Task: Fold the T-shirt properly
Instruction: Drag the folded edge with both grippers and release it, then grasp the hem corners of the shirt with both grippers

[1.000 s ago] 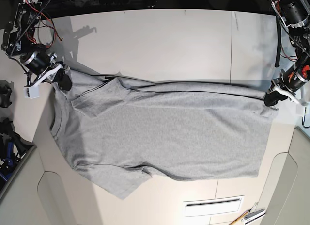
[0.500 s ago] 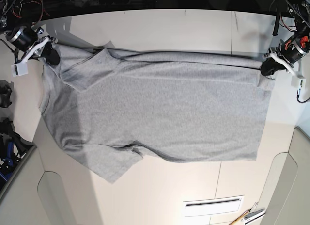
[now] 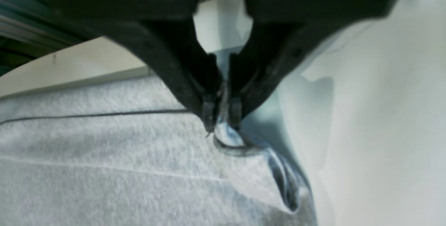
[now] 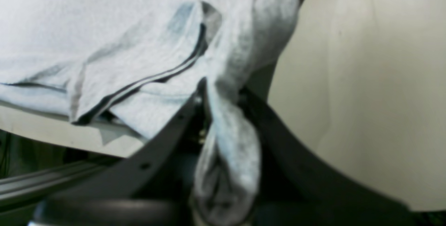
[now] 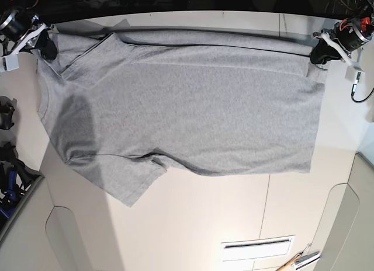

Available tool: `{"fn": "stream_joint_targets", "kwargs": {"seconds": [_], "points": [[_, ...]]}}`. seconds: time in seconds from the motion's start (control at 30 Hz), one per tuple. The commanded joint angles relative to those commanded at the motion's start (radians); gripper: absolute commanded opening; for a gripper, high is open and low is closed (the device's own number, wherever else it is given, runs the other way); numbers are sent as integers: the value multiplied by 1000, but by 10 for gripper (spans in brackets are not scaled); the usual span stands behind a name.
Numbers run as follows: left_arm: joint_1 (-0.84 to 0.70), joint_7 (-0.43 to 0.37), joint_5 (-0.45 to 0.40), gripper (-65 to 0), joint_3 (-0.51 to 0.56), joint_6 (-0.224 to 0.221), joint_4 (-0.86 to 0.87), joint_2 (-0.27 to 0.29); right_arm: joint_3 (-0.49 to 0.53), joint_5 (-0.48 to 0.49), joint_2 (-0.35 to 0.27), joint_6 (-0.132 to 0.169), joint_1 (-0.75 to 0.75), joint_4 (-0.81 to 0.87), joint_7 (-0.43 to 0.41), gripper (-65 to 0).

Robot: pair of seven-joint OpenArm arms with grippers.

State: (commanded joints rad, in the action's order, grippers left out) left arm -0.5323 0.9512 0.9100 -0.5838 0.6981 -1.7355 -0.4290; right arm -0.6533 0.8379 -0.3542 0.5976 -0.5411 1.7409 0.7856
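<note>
The shirt point(image 5: 193, 101) is stretched between the two grippers, and it is grey. The left gripper point(image 3: 223, 114) is clenched on one corner of the shirt; a small bunch of the cloth is squeezed between its fingertips. The right gripper point(image 4: 223, 114) is clenched also, and it grasps a thicker bunch of the cloth, which passes between its fingers and hangs out past them in the right wrist view. In the base view, the upper edge of the shirt runs from one gripper to the other, sagging only a little, and the rest of the shirt spreads from this edge toward the bottom of the view, over the pale table point(image 5: 193, 224). Just beside the right gripper, on the side toward the left gripper, a folded piece of the shirt lies slanting over the body of it, and its dark edge line is seen well in the right wrist view. Farther down from the right gripper, a pointed part of the shirt comes out below, with a wavy crease above it. Just below the left gripper, a small end of the cloth is turned over and makes an open loop, and a dark line in the cloth goes from these fingertips toward the other arm. Well apart from both grippers, near the bottom of the base view, there is a white slotted piece point(image 5: 257, 248), and just beside it lies a thin tool point(image 5: 294, 258) with a light brown part.
</note>
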Motion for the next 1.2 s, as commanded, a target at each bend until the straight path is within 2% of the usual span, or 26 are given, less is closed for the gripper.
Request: {"fn": "stream_joint_targets", "kwargs": {"seconds": [0.03, 0.07, 0.13, 0.17, 0.2, 0.23, 0.33, 0.5, 0.57, 0.67, 0.8, 0.93, 1.0, 1.07, 1.2], "points": [[0, 2, 0, -629, 0, 0, 0, 0, 0, -5, 0, -2, 0, 0, 0, -650], [0, 11, 0, -551, 0, 0, 0, 0, 0, -11, 0, -3, 0, 0, 0, -650], [0, 57, 33, -417, 0, 0, 0, 0, 0, -12, 0, -8, 0, 0, 0, -452], [-3, 91, 67, -391, 0, 0, 0, 0, 0, -12, 0, -8, 0, 0, 0, -369], [-3, 122, 102, -391, 0, 0, 0, -1, -2, -12, 0, -8, 0, 0, -3, -315], [-3, 151, 127, -391, 0, 0, 0, 0, -7, -11, 0, -8, 0, 0, -4, -299], [-3, 182, 159, -391, -18, 0, 0, 0, -51, -10, 0, -10, 3, 0, -33, -300], [-3, 183, 255, -391, -183, 0, 0, 0, -163, -10, -1, -18, 64, 0, -48, -300], [-2, 183, 284, -391, -239, 0, -1, -1, -177, -13, -1, -26, 98, 0, -56, -300], [3, 181, 287, -389, -254, 0, -1, -1, -176, -30, -1, -26, 174, -18, -92, -300], [46, 163, 274, -299, -252, 0, 0, -3, -163, -64, -19, -26, 335, -117, -135, -300], [118, 51, 172, -290, -244, 0, 0, -6, -108, -107, -67, -26, 525, -320, -166, -300], [179, 40, 126, -288, -217, 0, 2, -7, -58, -150, -84, -25, 626, -438, -199, -300], [246, 27, 72, -288, -161, 0, 18, -17, 5, -208, -94, -25, 720, -549, -241, -300], [415, -82, -87, -288, -1, -10, 163, -64, 164, -293, -94, -26, 864, -748, -344, -300]]}}
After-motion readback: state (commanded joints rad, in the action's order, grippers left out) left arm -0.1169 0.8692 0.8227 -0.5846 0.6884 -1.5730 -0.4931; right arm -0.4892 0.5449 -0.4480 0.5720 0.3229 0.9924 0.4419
